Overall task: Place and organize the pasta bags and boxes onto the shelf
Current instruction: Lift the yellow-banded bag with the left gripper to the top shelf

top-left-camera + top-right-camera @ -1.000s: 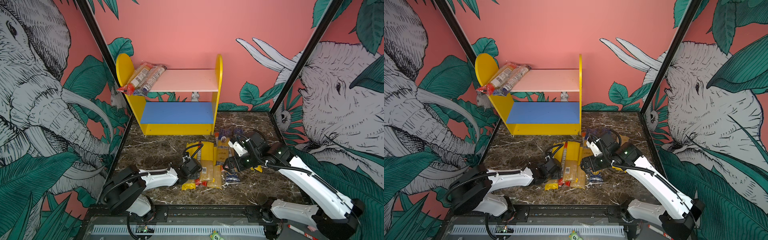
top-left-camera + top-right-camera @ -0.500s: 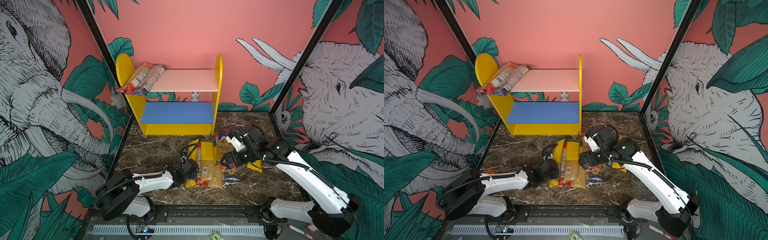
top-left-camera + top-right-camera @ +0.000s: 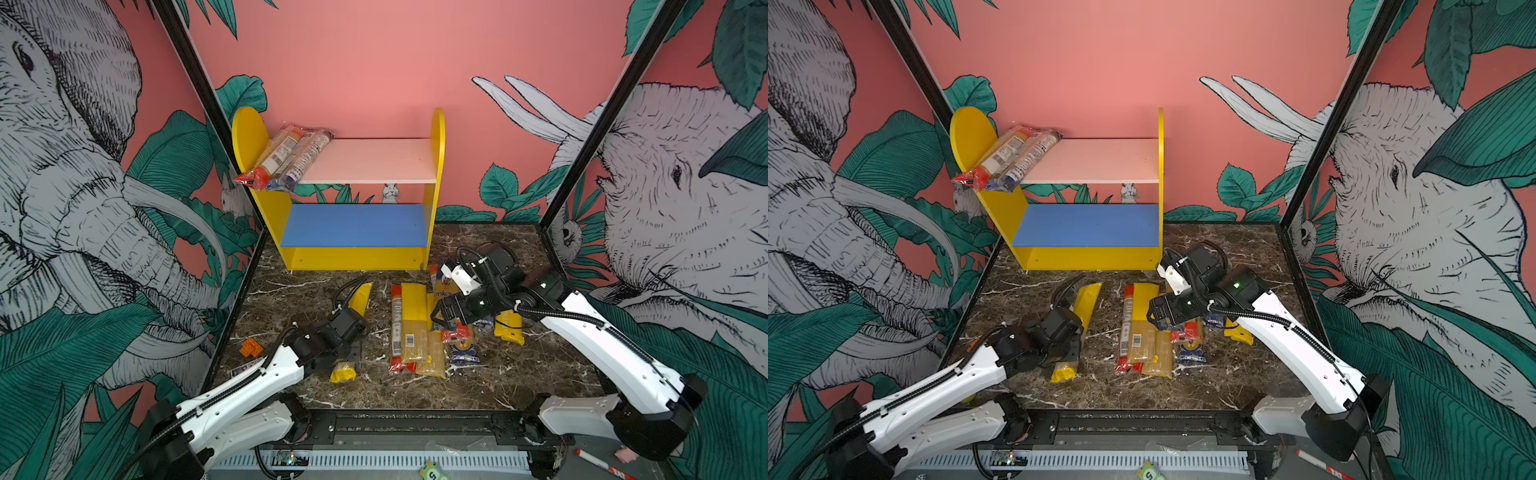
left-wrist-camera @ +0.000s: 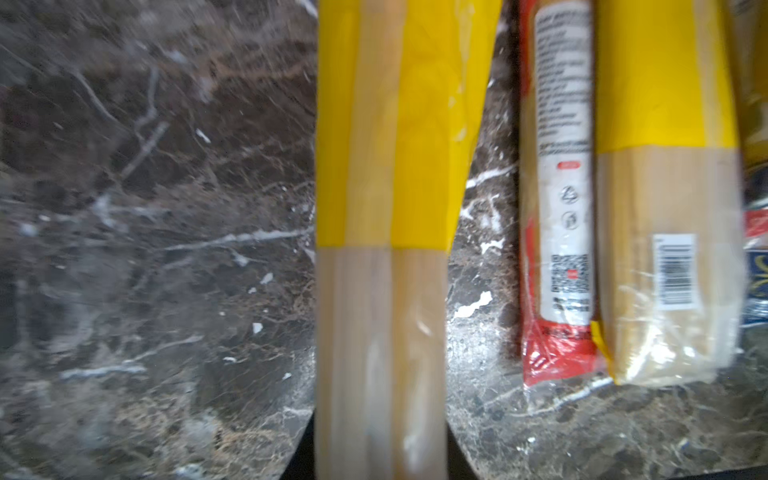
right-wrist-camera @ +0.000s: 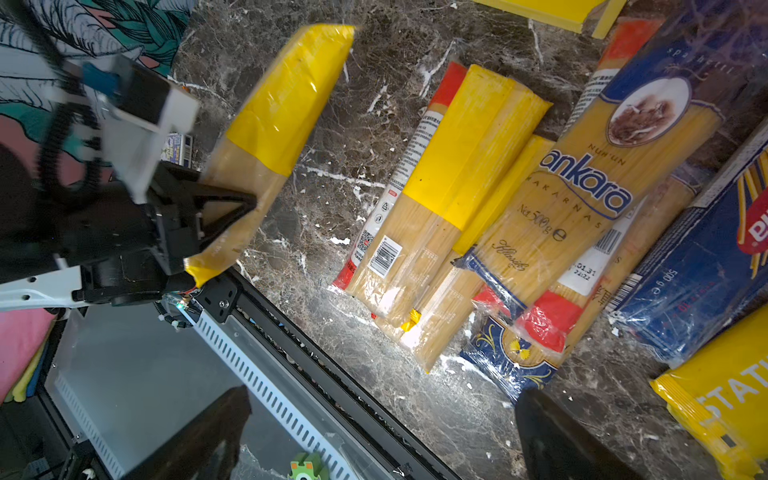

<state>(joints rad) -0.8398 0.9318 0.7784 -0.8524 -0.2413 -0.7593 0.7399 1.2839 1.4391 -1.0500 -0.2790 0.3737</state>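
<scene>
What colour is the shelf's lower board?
Blue; the two-tier shelf's lower board shows best in a top view.

An orange toy block (image 3: 251,347) lies at about 8 o'clock on the dark marble tabletop (image 3: 519,374), with a small printed card (image 3: 244,368) just beside it toward 6. Off the front edge runs a white slotted duct (image 3: 374,459). A green piece (image 3: 432,473) sits at 6 o'clock and a red-and-white marker (image 3: 602,464) at 5.

Bright even light; left wrist view blurred, perhaps by motion
</scene>
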